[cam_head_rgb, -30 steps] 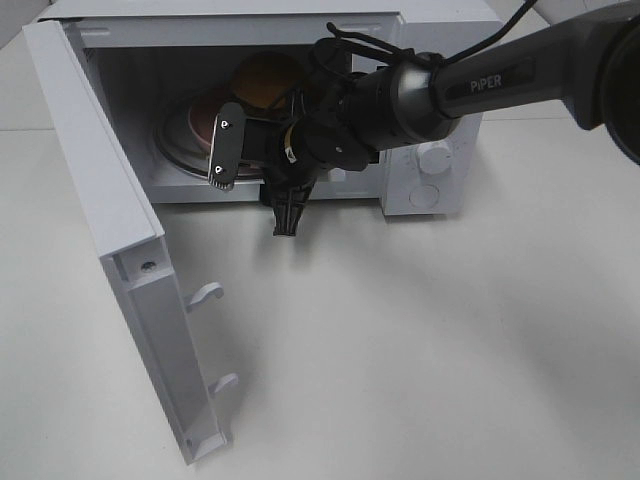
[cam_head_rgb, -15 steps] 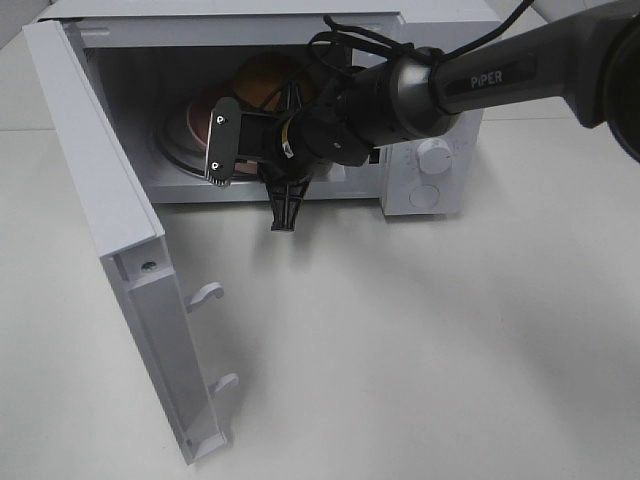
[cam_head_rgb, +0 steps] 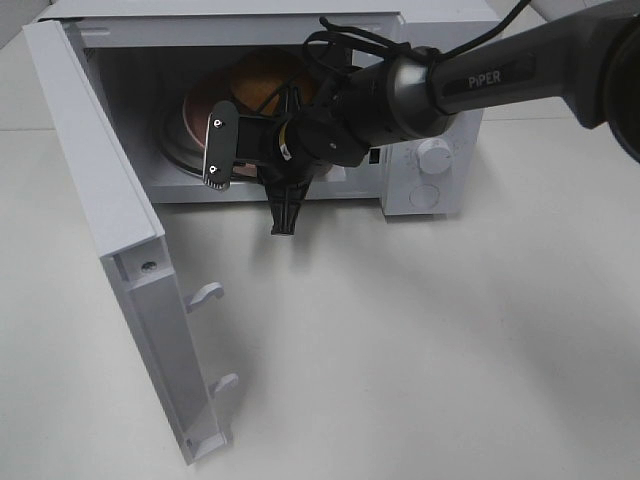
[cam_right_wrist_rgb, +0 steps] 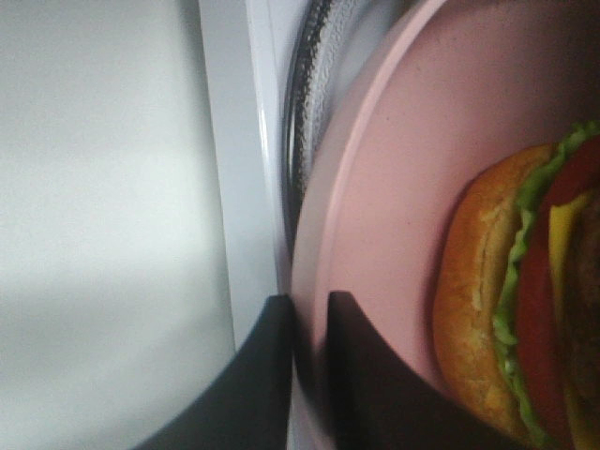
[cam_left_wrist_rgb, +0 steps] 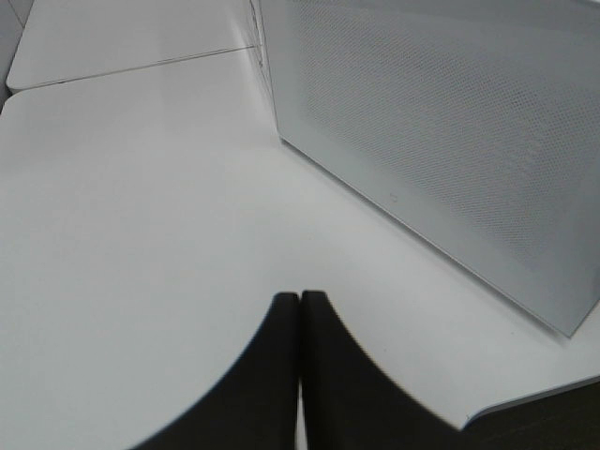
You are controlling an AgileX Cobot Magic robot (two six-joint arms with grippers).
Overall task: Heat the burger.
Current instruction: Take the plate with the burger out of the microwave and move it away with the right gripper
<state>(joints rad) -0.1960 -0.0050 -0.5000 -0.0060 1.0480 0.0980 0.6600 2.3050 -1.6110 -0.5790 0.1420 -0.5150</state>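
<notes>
The burger (cam_head_rgb: pixel 262 78) sits on a pink plate (cam_head_rgb: pixel 197 105) inside the open microwave (cam_head_rgb: pixel 432 172). In the right wrist view the burger (cam_right_wrist_rgb: pixel 497 319) shows its bun, lettuce, tomato and cheese layers, lying toward one side of the pink plate (cam_right_wrist_rgb: pixel 412 169). My right gripper (cam_head_rgb: pixel 218 152) reaches into the oven's mouth. Up close, the right gripper (cam_right_wrist_rgb: pixel 307 323) is shut on the plate's near rim, one finger on each side of it. My left gripper (cam_left_wrist_rgb: pixel 300 314) is shut and empty, well above the table beside the microwave door (cam_left_wrist_rgb: pixel 441 141).
The microwave door (cam_head_rgb: pixel 100 200) stands swung open at the left, its latch hooks (cam_head_rgb: pixel 205 292) pointing toward the table. A glass turntable (cam_head_rgb: pixel 170 150) lies under the plate. Control knobs (cam_head_rgb: pixel 432 158) sit on the panel at the right. White table (cam_head_rgb: pixel 420 350) spreads in front.
My right gripper's jaws have come together on the pink plate's rim. The burger and door have not moved.
</notes>
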